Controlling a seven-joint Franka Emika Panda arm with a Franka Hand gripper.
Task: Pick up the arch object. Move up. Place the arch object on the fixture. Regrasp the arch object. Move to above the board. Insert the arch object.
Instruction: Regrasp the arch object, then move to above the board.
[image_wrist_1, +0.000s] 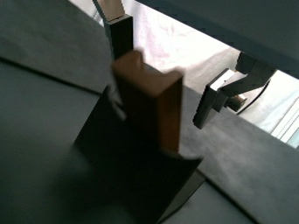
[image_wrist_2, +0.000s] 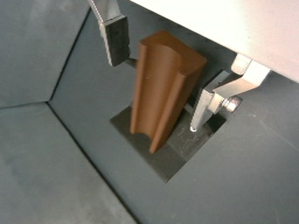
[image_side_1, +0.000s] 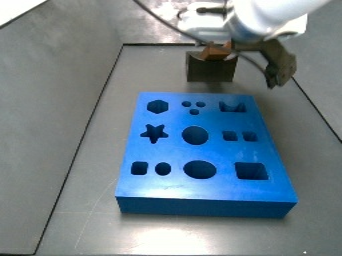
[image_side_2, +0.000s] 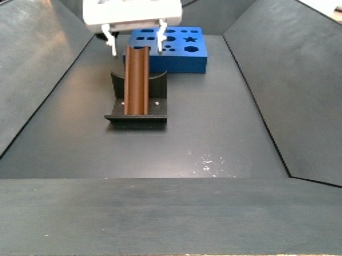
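Standing upright on the fixture (image_side_2: 136, 112), the arch (image_side_2: 136, 78) leans against the bracket's vertical back, which steadies it so the gripper (image_side_2: 134, 42) can let go and take a new hold. The gripper reaches in at a steep tilt to the arch's top end with its plates spread apart; in both wrist views the fingers (image_wrist_2: 117, 39) flank the bar with a clear gap on each side, neither pad touching it. In a wrist view the arch (image_wrist_2: 163, 92) shows its grooved profile at the top, foot resting on the base plate (image_wrist_2: 170, 157); the other finger (image_wrist_1: 216, 96) sits well off the bar's side. Judging by this, the placing step is done and the regrasp is pending: the open jaws straddle the bar so a straight descent and close would catch it lower down, squared by the fixture. In a side view the board (image_side_1: 201, 150) lies at 6 o'clock from the fixture (image_side_1: 210, 68), near but apart; its arch-shaped cutout is near the top right corner. Risk: nudging the bar off the bracket before closing.
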